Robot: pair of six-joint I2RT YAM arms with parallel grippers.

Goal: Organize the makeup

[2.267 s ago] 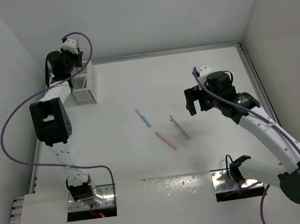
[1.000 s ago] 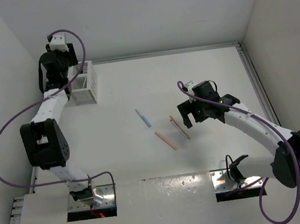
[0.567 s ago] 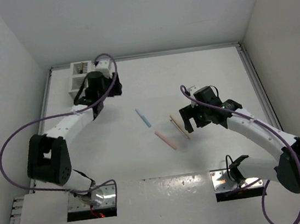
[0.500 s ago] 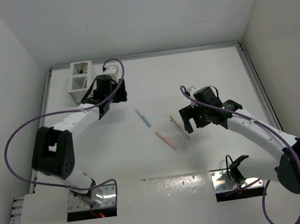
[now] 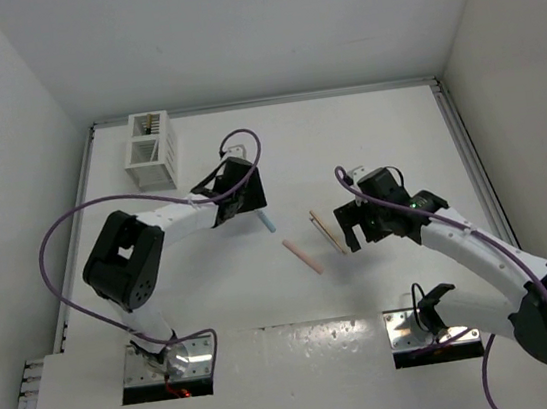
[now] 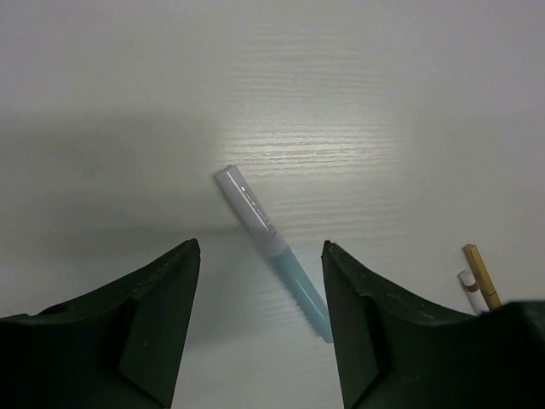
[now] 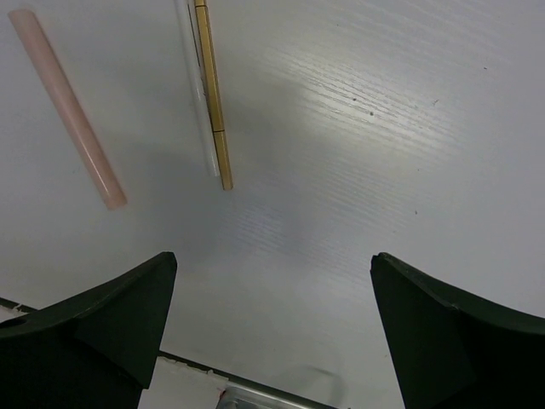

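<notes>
Makeup: four slim sticks lie loose on the white worktop [image 5: 365, 132], near its middle.
Light blue stick [image 6: 272, 247]: flat and slanted, in the gap between the left claw's fingers, its lower end close to one finger.
Salmon pink stick [image 5: 303, 256]: lying alone between the two arms, apart from the others.
Tan stick [image 7: 213, 94]: side by side with a white stick [image 7: 197, 102], the two touching along their length, just ahead of the right claw.
Left claw [image 6: 260, 249]: spread wide over the blue stick, gripping nothing.
Right claw [image 7: 272, 260]: spread very wide and empty, low over bare worktop just beside the tan and white pair.
White slatted box [image 5: 151, 152]: far left corner, well apart from both claws, with stick ends showing inside.
</notes>
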